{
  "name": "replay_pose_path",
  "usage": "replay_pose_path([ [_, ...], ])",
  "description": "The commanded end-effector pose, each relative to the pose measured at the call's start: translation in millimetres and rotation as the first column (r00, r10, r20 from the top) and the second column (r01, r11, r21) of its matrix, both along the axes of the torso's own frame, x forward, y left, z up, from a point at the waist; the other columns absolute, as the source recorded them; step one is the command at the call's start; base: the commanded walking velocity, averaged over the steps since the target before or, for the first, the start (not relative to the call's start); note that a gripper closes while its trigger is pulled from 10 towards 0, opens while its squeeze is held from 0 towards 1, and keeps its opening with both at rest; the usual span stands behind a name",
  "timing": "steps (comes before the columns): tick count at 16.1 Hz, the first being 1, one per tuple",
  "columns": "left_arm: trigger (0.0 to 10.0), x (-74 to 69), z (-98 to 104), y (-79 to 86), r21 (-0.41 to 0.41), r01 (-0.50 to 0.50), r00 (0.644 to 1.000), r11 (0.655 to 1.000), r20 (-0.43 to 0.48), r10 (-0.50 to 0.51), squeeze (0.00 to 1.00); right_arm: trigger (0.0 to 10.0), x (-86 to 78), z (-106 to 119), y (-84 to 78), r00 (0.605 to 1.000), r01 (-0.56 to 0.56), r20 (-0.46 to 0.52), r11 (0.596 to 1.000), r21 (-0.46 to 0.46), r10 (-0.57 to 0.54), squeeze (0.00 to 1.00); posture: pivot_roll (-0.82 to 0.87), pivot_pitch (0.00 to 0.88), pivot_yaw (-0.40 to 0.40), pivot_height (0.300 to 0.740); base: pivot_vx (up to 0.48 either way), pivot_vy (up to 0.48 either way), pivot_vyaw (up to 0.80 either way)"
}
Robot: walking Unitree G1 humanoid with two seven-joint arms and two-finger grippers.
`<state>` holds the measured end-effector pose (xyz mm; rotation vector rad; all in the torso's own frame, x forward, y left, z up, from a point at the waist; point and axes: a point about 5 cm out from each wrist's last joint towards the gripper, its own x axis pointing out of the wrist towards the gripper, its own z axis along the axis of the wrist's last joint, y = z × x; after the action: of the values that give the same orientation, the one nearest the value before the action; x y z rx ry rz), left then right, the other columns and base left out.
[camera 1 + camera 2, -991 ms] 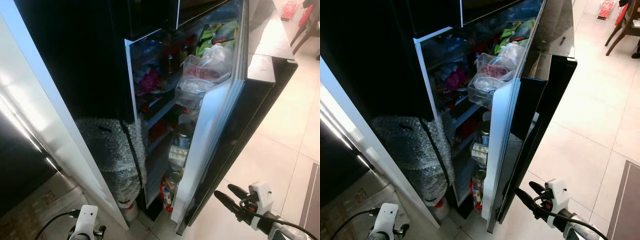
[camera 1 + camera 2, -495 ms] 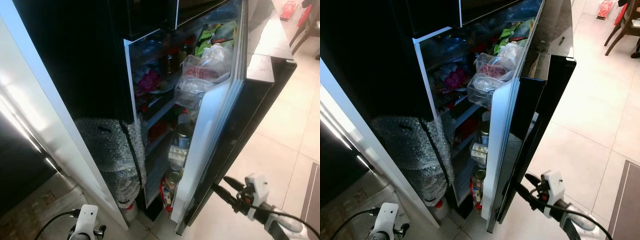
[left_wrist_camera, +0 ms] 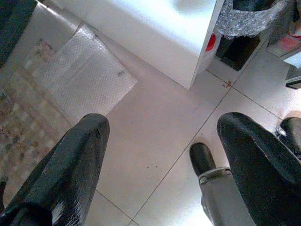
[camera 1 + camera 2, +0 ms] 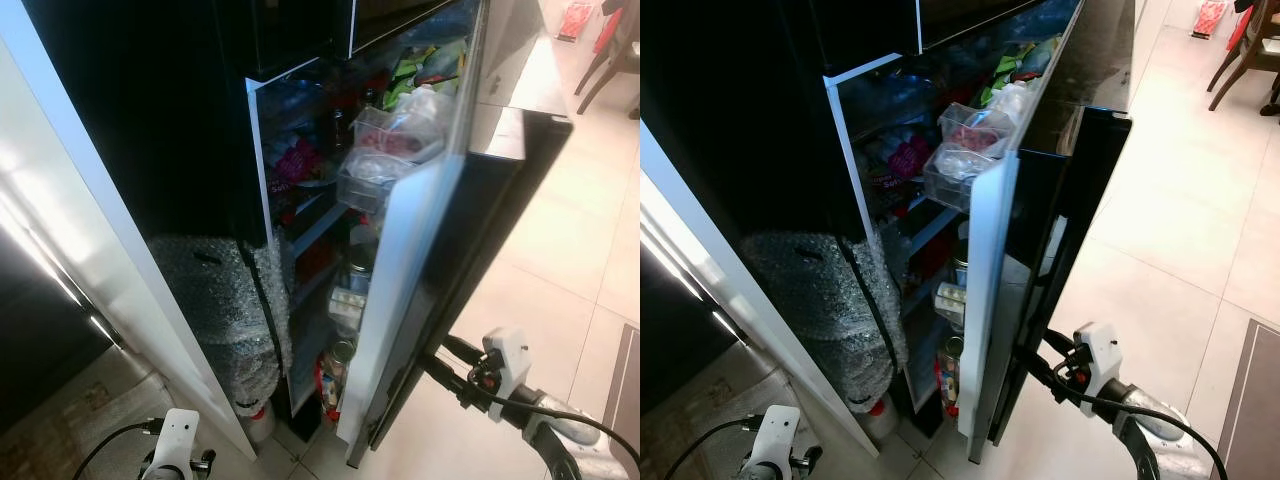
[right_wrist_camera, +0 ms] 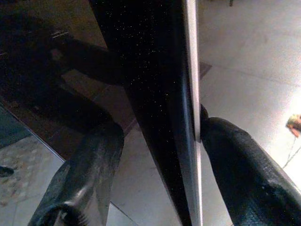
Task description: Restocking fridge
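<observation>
A: Right eye view has the right tool (image 4: 1025, 352) against the outer black face of the fridge door (image 4: 1065, 250), low on the door. A second ago that tool hung clear of the door over the floor tiles (image 4: 1170, 230); the door itself now stands narrower than it did then.

B: And its fingers?

A: In the right wrist view the two black fingers (image 5: 244, 169) are spread apart, with the door's edge (image 5: 190, 94) running between them; one finger lies against the white edge strip, the other stands a little off the glossy black face. Nothing is clamped.

B: Where is the stock?

A: Inside the fridge: clear bins (image 4: 385, 150) on the door's upper rack, jars and cans (image 4: 342, 355) on the lower door racks, packets on the inner shelves (image 4: 300, 170).

B: Room to move?

A: Bare pale tiles lie to the robot's right of the door. A bubble-wrapped bundle (image 4: 225, 310) stands beside the fridge opening's edge opposite the hinge, between it and a white panel (image 4: 110, 240).

B: The left arm?

A: The left tool (image 3: 160, 141) hangs low over the floor, its fingers wide apart and holding nothing, as before.
</observation>
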<state>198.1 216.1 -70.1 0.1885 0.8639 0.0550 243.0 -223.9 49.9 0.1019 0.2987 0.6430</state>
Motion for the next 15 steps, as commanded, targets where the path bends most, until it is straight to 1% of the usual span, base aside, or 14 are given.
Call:
replay_pose_path([
  [1, 10.0, 1.3, 0.7, -0.5, 0.003, 0.007, 1.0, 1.0, 0.006, -0.007, 0.0, 10.0, 4.2, 8.0, 2.0, 0.999, -0.014, 0.031, 1.0, 0.012, 0.013, 0.0, -0.16, 0.03, 0.01, 0.74, 0.0, 0.0, 0.0],
  [3, 10.0, 1.7, 1.2, 0.5, 0.004, 0.007, 1.0, 1.0, 0.008, -0.007, 0.0, 10.0, 5.4, 10.5, 3.4, 0.999, -0.025, 0.038, 1.0, 0.013, 0.024, 0.0, -0.16, 0.03, 0.01, 0.74, 0.0, 0.0, 0.0],
  [6, 10.0, 0.8, 0.9, 2.2, 0.004, 0.004, 1.0, 1.0, 0.002, -0.004, 0.0, 10.0, 13.0, 18.4, 8.4, 0.997, -0.035, 0.065, 0.999, 0.02, 0.033, 0.0, -0.15, 0.029, 0.01, 0.74, 0.0, 0.0, 0.0],
  [8, 10.0, -0.5, 0.6, 4.6, 0.006, 0.001, 1.0, 1.0, -0.004, -0.001, 0.0, 10.0, 18.0, 22.1, 15.5, 0.995, -0.057, 0.085, 0.998, 0.026, 0.055, 0.0, -0.15, 0.029, 0.01, 0.74, 0.0, 0.0, 0.0],
  [14, 10.0, -0.7, 0.4, 4.3, 0.008, -0.002, 1.0, 1.0, -0.006, 0.002, 0.0, 10.0, 29.3, 31.4, 26.4, 0.99, -0.081, 0.121, 0.995, 0.053, 0.074, 0.0, -0.16, 0.027, 0.009, 0.74, 0.0, 0.0, 0.0],
  [15, 10.0, -0.9, 0.0, 3.1, 0.007, -0.002, 1.0, 1.0, -0.006, 0.002, 0.0, 10.0, 34.4, 36.0, 32.8, 0.986, -0.1, 0.14, 0.993, 0.066, 0.09, 0.0, -0.15, 0.026, 0.008, 0.74, 0.0, 0.0, 0.0],
])
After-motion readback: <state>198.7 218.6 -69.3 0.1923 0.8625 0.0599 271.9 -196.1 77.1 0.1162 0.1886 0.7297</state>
